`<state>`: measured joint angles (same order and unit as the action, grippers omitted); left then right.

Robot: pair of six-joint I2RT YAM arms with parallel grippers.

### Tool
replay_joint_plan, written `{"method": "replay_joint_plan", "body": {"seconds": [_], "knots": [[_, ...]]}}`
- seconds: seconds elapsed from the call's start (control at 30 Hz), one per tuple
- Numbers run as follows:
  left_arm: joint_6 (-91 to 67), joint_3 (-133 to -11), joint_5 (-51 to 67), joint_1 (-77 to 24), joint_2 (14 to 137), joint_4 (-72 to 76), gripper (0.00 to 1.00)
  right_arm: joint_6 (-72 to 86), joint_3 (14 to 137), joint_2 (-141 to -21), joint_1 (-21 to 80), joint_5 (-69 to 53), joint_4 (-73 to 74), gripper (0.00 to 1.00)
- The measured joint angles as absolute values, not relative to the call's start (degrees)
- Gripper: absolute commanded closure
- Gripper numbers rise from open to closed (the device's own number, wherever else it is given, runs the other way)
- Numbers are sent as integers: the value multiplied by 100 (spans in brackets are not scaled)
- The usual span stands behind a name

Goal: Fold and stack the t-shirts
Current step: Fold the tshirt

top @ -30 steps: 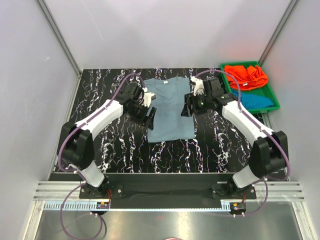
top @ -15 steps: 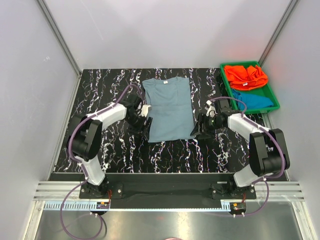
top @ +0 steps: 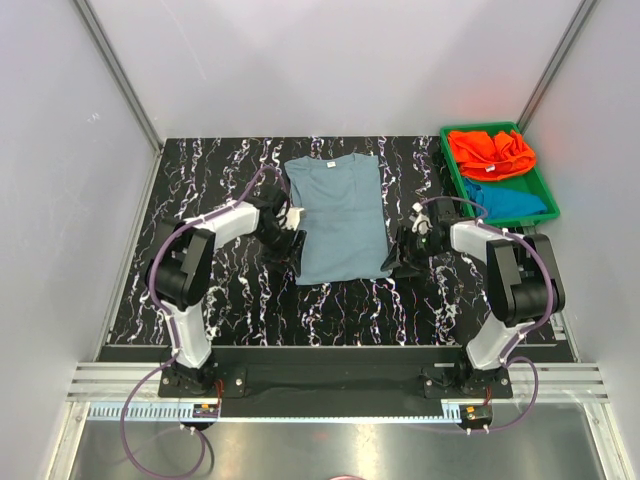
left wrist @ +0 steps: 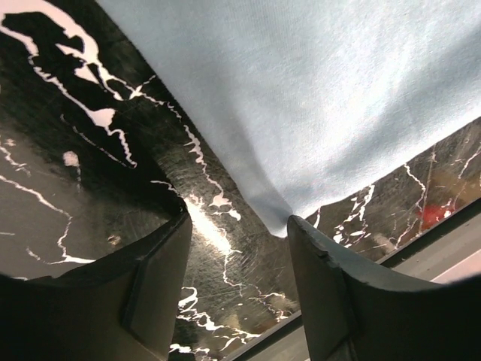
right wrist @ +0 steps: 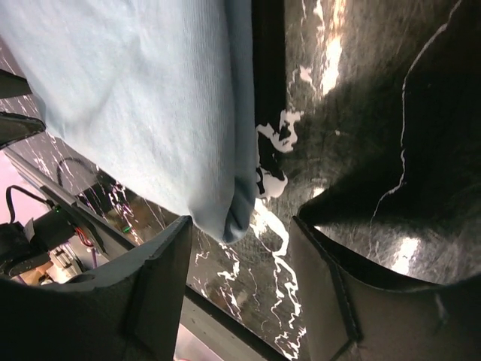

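A dusty grey-blue t-shirt [top: 338, 215] lies flat on the black marbled table, folded to a narrow panel with sleeves tucked in. My left gripper [top: 291, 252] is open, low at the shirt's near left corner; in the left wrist view the corner [left wrist: 282, 218] lies just ahead of the gap between the fingers [left wrist: 160, 282]. My right gripper [top: 397, 258] is open at the near right corner; in the right wrist view that corner [right wrist: 234, 210] hangs between the fingers [right wrist: 323, 289]. An orange t-shirt [top: 490, 150] and a teal-blue t-shirt [top: 505, 200] lie in the green tray [top: 548, 190].
The green tray stands at the table's back right, by the right wall. White enclosure walls stand close on the left, back and right. The table's near edge [top: 340, 345] runs just in front of the arm bases.
Both grippers came down from the shirt's middle sides to its near corners over the last second. Since half a second ago they have shifted only slightly. The shirt has not moved.
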<state>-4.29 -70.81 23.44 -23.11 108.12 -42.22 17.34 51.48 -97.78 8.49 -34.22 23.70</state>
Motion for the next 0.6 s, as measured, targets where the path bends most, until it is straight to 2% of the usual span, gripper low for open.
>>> {"method": "replay_joint_plan", "body": {"seconds": [0.2,0.6], "knots": [[-458,-7111,2499,-2311,10888,-4204,49,1717,5358,-9966,847,-3485,2265,44],[-458,-7102,2718,-2421,10936,-4176,49,1717,5419,-10068,845,-3717,2171,48]]}}
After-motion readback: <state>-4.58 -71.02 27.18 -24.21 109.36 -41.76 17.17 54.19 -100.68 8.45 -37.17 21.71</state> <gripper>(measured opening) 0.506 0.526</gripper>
